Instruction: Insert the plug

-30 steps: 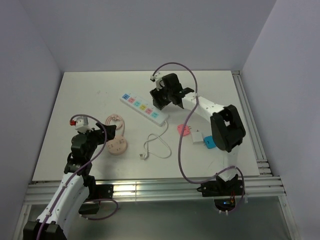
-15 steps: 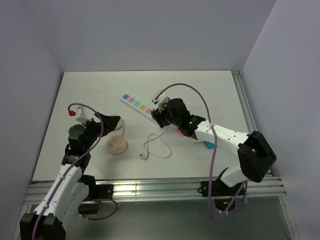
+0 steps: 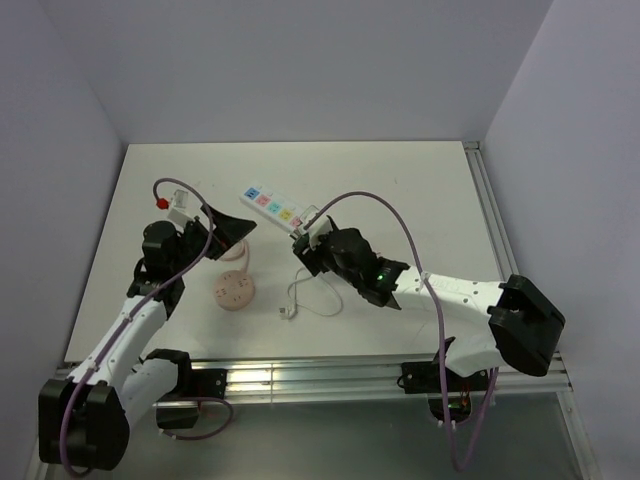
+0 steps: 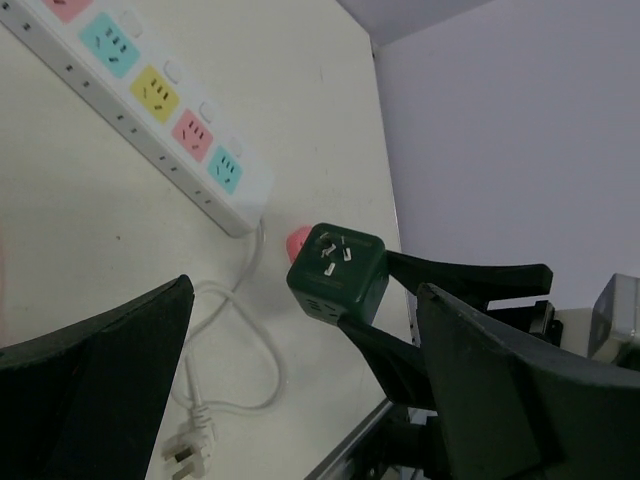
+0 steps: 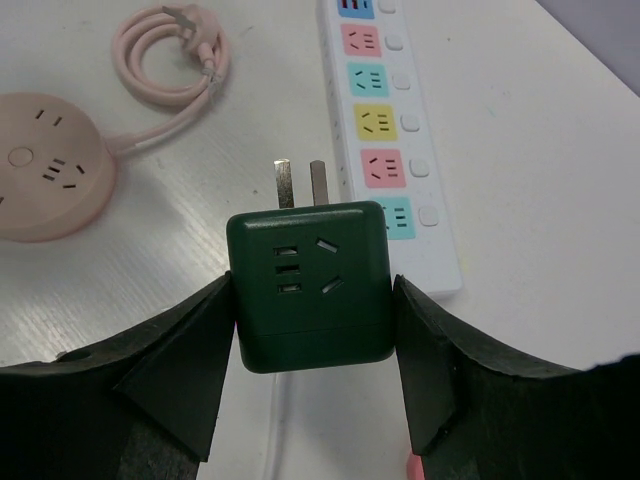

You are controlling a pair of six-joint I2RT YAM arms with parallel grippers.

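The green cube plug [image 5: 305, 280] was clamped by its two sides in the right gripper [image 5: 312, 335]. It was likely held that way so that its two flat pins [image 5: 300, 185] were bare and pointed out in front of the fingers. The plug was seen lifted off the table, not yet pushed in. The white power strip [image 5: 375, 122] was found just ahead of that gripper, a little to its right, with its coloured holes facing up. The pink round socket [image 5: 45, 165] was seen ahead to its left. The left gripper [image 3: 228, 238] was spread wide with nothing in it and was turned toward the plug, maybe so the plug could be grasped.
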